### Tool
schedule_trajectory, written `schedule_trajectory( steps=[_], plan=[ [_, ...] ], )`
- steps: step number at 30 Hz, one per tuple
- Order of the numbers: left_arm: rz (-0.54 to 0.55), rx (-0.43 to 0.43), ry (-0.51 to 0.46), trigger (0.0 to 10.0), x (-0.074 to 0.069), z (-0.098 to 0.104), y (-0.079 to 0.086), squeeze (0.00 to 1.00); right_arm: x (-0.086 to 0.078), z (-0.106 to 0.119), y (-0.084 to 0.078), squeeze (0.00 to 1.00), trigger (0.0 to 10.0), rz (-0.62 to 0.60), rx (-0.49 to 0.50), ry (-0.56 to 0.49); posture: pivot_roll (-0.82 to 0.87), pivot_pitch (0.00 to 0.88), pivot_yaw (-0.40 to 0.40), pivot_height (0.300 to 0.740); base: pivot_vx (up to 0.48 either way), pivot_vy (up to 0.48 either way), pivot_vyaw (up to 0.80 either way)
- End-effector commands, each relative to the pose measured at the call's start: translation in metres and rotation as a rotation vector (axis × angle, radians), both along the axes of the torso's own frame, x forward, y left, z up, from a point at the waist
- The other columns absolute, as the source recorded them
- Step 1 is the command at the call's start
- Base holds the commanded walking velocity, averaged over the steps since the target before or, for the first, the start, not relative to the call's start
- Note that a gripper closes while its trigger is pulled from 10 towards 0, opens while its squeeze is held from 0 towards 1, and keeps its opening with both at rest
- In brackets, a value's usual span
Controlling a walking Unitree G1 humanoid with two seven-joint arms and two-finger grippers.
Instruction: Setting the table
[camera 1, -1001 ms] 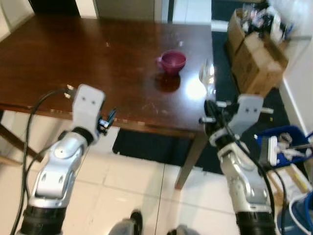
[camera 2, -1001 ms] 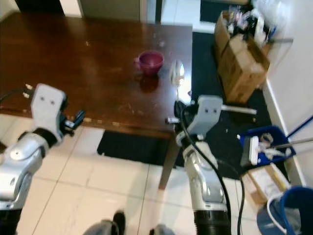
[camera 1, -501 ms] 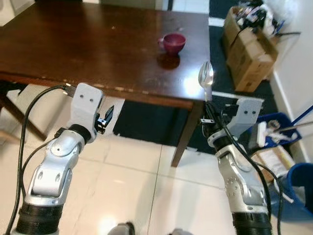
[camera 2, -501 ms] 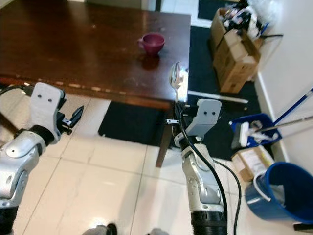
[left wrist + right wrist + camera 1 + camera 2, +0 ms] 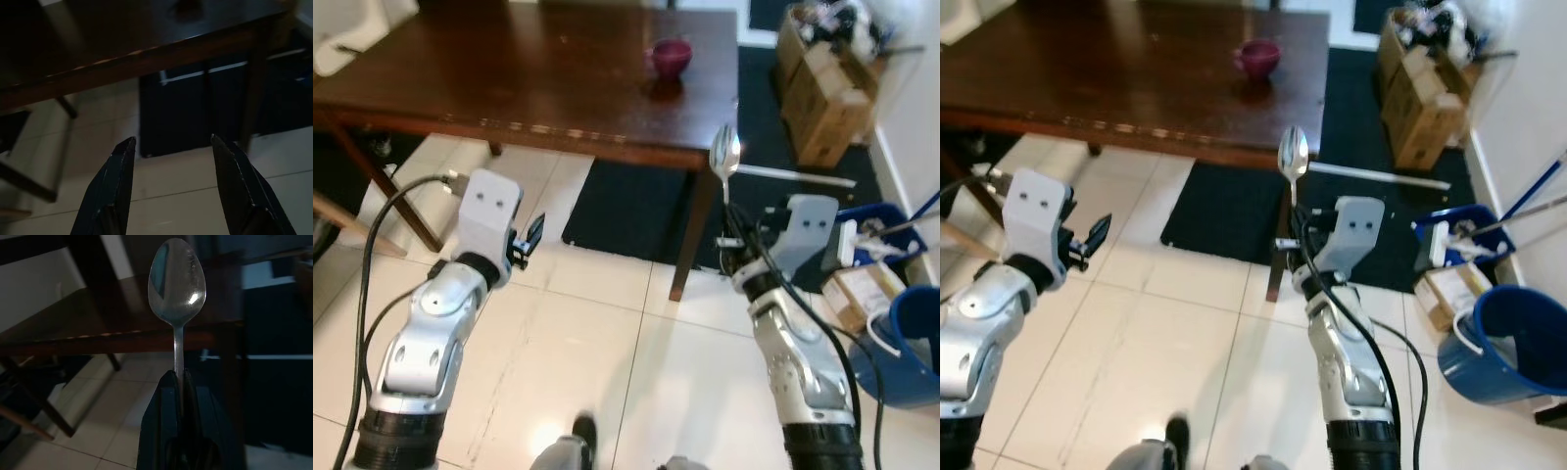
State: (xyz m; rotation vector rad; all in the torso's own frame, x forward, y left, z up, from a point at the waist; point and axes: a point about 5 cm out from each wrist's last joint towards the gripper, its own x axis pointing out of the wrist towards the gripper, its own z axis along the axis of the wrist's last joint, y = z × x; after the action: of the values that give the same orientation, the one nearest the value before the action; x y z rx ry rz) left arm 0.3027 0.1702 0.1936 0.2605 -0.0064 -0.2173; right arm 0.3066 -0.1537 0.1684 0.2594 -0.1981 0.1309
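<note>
silver spoon stands upright, bowl at twelve o'clock, its handle pinched between the closed fingers of the right gripper above the tiled floor. left gripper spread wide, holding nothing. pink cup sits on the wooden table, well beyond.

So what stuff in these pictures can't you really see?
- Inside of the purple cup: too far and small in the eye views to tell if it holds anything.
- Spoon handle: lower part hidden between the right gripper fingers.
- Cardboard boxes: contents blurred, cut off by the top edge.
- Blue bucket: cut off at the right edge.
</note>
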Motion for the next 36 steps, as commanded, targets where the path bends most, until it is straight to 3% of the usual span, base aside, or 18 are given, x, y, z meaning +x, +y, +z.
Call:
schedule_trajectory(
  steps=[1,12,24,36],
  plan=[
    [0.003,0.01,0.014,10.0,-0.0002,-0.0031,0.0013,0.0,-0.0006,-0.0021,-0.0007,0.0,10.0,0.003,0.03,0.012,-0.02,0.056,0.057,0.74,-0.356,0.0,0.0],
    [-0.009,-0.035,0.02,10.0,0.0005,-0.0014,-0.0011,0.0,0.0004,-0.0008,-0.002,0.0,10.0,0.008,0.088,0.019,-0.02,0.053,0.057,0.74,-0.143,0.0,0.0],
    [0.003,-0.016,0.022,10.0,0.0021,-0.003,0.0,0.0,0.0017,-0.0013,-0.005,0.0,10.0,0.002,0.108,0.03,-0.02,0.047,0.06,0.74,0.0,0.0,0.0],
    [0.006,-0.01,0.025,10.0,0.0019,-0.0041,0.0001,0.0,0.0026,-0.002,-0.009,0.0,10.0,-0.014,0.11,0.034,-0.02,0.047,0.057,0.74,0.0,0.0,0.78]
  ],
)
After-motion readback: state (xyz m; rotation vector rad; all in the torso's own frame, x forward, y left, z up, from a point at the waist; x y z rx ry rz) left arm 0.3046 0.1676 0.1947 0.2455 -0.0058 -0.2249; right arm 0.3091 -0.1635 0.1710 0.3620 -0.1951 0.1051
